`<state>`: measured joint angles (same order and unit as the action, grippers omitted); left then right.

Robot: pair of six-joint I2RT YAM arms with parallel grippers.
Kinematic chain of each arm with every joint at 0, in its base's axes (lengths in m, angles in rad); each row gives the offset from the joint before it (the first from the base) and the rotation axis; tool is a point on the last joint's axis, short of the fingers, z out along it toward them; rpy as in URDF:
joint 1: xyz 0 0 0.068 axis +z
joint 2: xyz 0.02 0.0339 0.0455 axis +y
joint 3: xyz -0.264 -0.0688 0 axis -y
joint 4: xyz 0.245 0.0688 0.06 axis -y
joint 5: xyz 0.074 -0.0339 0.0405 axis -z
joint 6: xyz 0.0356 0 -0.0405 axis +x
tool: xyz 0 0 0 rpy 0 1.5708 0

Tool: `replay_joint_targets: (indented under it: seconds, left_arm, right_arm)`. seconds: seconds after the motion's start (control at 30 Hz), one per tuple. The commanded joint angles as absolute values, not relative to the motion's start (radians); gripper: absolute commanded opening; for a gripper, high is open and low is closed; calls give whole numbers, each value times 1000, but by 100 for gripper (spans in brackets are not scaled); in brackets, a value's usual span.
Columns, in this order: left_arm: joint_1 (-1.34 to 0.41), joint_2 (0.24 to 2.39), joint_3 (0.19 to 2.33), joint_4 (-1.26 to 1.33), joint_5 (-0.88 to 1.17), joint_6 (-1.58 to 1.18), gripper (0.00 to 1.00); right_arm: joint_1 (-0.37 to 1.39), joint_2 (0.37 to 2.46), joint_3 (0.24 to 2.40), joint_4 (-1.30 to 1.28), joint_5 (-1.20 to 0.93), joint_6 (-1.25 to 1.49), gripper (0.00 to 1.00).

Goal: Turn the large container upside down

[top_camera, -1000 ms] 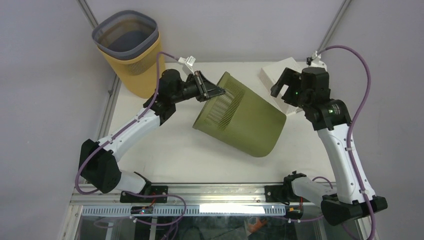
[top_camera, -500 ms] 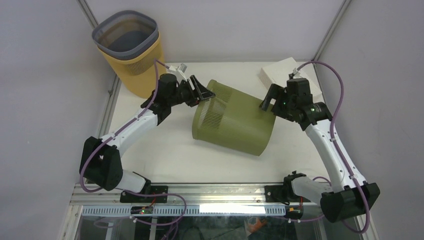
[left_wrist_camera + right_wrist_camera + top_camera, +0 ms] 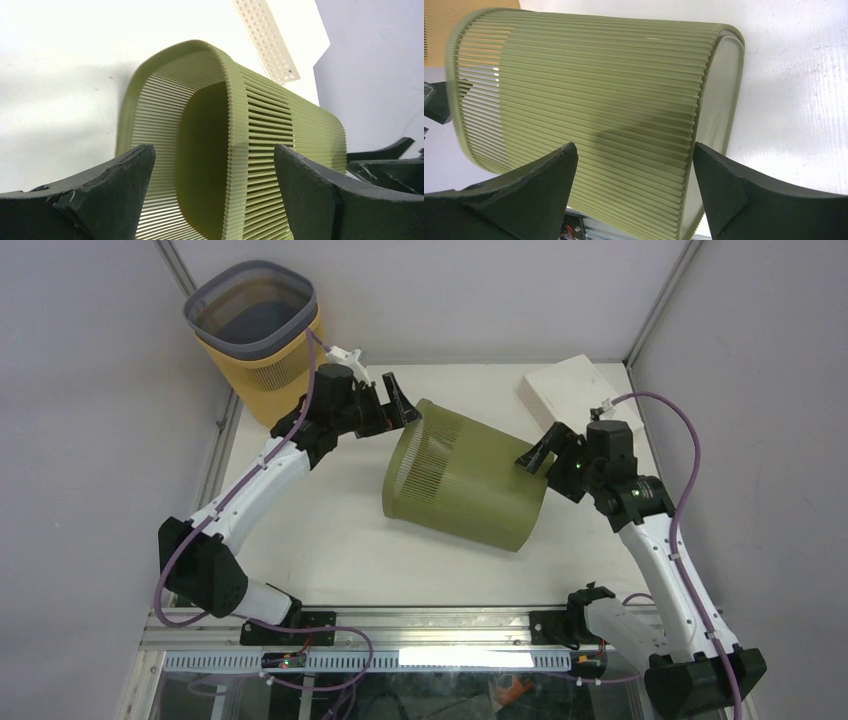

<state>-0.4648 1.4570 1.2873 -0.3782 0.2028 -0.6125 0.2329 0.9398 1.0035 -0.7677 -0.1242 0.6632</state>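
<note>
Our left gripper has its fingers spread wide at the mouth rim of the large container. We cannot tell whether they touch it. Our right gripper is spread just as wide at the base edge, with no grip on it. The olive container lies on its side in the middle of the table, mouth toward 9 o'clock and base toward 3. Inside we see only its own slatted wall. At 11 o'clock a yellow bin holds a grey bin nested inside it. A white box sits at 1 o'clock.
</note>
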Motion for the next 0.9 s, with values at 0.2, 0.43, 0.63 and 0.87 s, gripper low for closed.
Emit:
replay_joint_targets:
  seconds: [0.2,0.43,0.63,0.87]
  left_arm:
    - [-525,1333,1441,-573,80,-487,94]
    - [-582,1338,1442,-619,38,-488,94]
    - [-583,1328,1439,-626,2,-482,94]
    - [-583,1345,1435,-633,1,-478,94]
  right_arm:
    - [229,836,1000,-661,-179,773,81]
    - [229,834,951,-591,-223,824,75]
    - [229,831,918,-558,-244,855,72]
    - [229,822,910,-561,-236,856,71]
